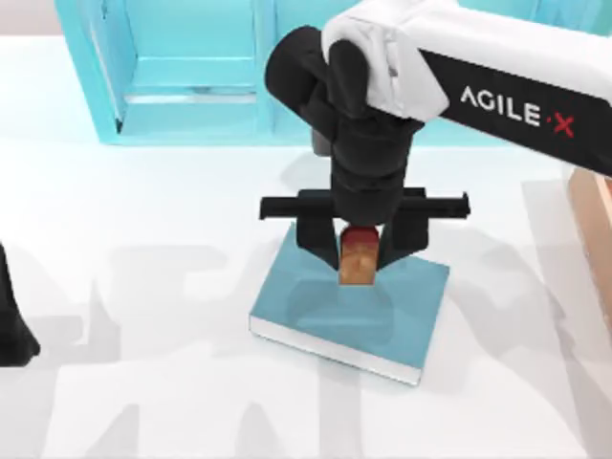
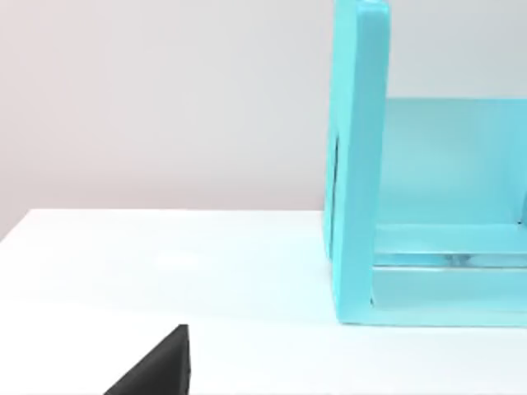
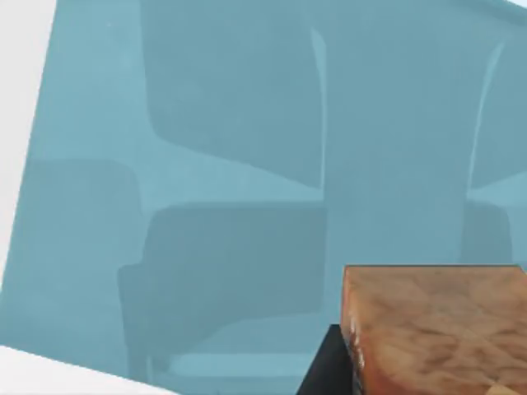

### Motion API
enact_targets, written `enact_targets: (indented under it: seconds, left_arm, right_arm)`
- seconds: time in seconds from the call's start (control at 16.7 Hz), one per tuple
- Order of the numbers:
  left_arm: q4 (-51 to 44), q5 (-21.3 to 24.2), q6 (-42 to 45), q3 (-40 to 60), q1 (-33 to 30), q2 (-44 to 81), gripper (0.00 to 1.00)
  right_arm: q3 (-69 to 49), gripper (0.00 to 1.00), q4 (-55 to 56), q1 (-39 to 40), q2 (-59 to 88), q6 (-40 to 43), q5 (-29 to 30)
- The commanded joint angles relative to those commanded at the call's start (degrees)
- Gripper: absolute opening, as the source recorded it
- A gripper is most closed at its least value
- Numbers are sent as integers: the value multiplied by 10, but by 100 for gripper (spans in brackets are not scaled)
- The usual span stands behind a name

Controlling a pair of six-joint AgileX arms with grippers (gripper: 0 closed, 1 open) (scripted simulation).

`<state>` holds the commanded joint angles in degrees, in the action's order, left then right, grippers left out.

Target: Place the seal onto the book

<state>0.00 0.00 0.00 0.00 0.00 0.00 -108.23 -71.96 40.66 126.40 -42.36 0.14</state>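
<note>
One seal (image 1: 358,258) hangs clamped between the fingers of my right gripper (image 1: 360,251), red knob up and tan body pointing straight down at the one book (image 1: 349,304), which lies flat on the white table (image 1: 143,239) near its middle, directly beneath me. By my reading the seal sits over the book's far half with a gap left below it, so the coming move is a plain vertical descent; the right wrist view shows the seal's base (image 3: 432,325) above the teal cover (image 3: 206,164). The book's long axis runs skewed, from upper left toward lower right. My left arm (image 1: 11,325) is parked at the table's left edge, well apart, its finger state unclear. One light-blue shelf (image 1: 182,76) stands behind.
</note>
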Motion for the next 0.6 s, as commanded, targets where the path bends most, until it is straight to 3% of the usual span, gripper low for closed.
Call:
enact_targets:
  seconds: [0.42, 0.6]
  left_arm:
    - [0, 0, 0, 0, 0, 0, 100]
    - [0, 0, 0, 0, 0, 0, 100]
  right_arm:
    - [-12, 0, -10, 2, 0, 1, 1]
    - [-12, 23, -10, 2, 0, 1, 1]
